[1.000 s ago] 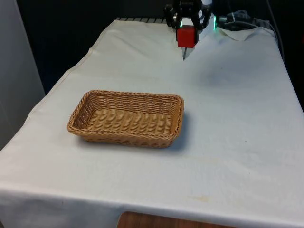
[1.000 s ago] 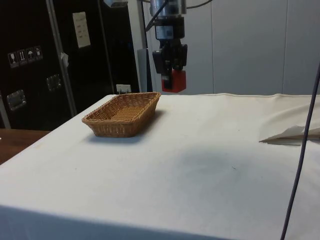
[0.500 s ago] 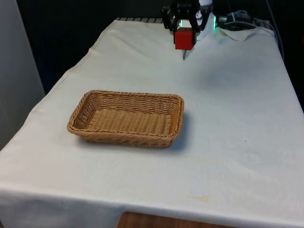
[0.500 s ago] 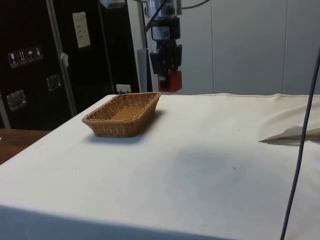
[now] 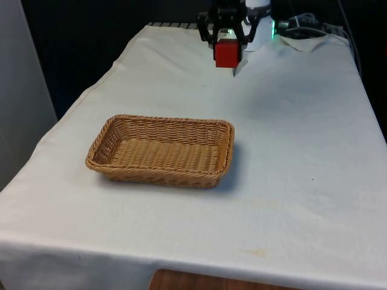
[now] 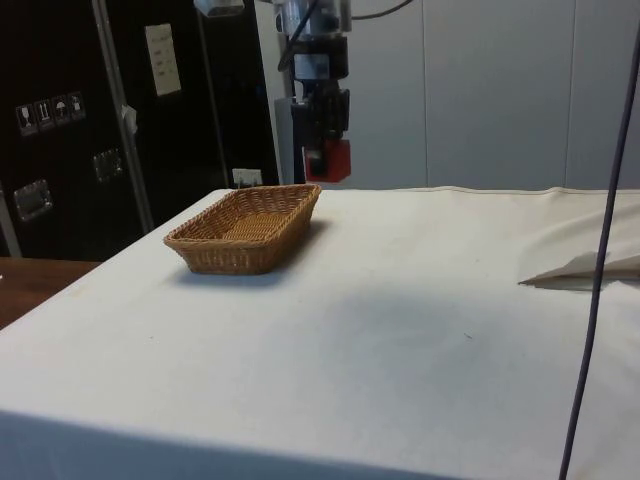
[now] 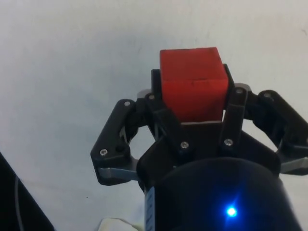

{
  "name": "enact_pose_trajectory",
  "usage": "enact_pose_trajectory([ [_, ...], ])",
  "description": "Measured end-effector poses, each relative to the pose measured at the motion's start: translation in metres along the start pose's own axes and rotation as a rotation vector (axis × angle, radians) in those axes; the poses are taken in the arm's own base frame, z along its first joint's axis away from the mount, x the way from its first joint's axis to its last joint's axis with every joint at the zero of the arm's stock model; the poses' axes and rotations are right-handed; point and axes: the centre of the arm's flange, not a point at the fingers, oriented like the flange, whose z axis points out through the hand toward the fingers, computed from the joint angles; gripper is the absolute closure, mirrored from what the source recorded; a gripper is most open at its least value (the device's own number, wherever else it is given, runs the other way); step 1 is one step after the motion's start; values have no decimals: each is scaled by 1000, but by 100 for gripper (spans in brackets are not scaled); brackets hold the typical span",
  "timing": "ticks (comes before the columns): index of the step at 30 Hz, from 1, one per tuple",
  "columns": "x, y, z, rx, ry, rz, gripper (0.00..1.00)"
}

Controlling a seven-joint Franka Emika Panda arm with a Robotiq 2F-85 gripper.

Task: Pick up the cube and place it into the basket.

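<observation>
A red cube (image 5: pixel 228 54) hangs in the air above the table's far end, with my black gripper (image 5: pixel 227 49) shut on it. The side view has the cube (image 6: pixel 329 160) in the gripper (image 6: pixel 326 158) well above the cloth, just past the far corner of the basket. Seen from the wrist, the two fingers (image 7: pixel 162 108) clamp the cube (image 7: pixel 193 85) on opposite faces over bare white cloth. The woven wicker basket (image 5: pixel 162 150) sits empty at the middle of the table towards the front view's left, rim (image 6: pixel 247 213) low.
Crumpled white cloth (image 5: pixel 308 41) and cables lie at the far corner on the front view's right. A thin cable (image 6: pixel 600 250) hangs down on the side view's right. Something wooden shows beyond the table's near side.
The gripper has carried the cube towards the front view's left, nearer the basket. The basket has not moved.
</observation>
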Motion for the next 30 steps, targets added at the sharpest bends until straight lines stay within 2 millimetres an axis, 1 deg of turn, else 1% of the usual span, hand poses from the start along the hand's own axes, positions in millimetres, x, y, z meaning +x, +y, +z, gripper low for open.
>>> enact_pose_trajectory([
  [9, 23, 10, 1, 6, 2, -26, 99],
  [10, 23, 10, 1, 6, 2, -26, 99],
  [23, 54, 19, 4, -1, -14, -51, 99],
  [25, 62, 20, 6, -1, -17, -60, 99],
  [30, 71, 22, 9, -4, -21, -73, 99],
])
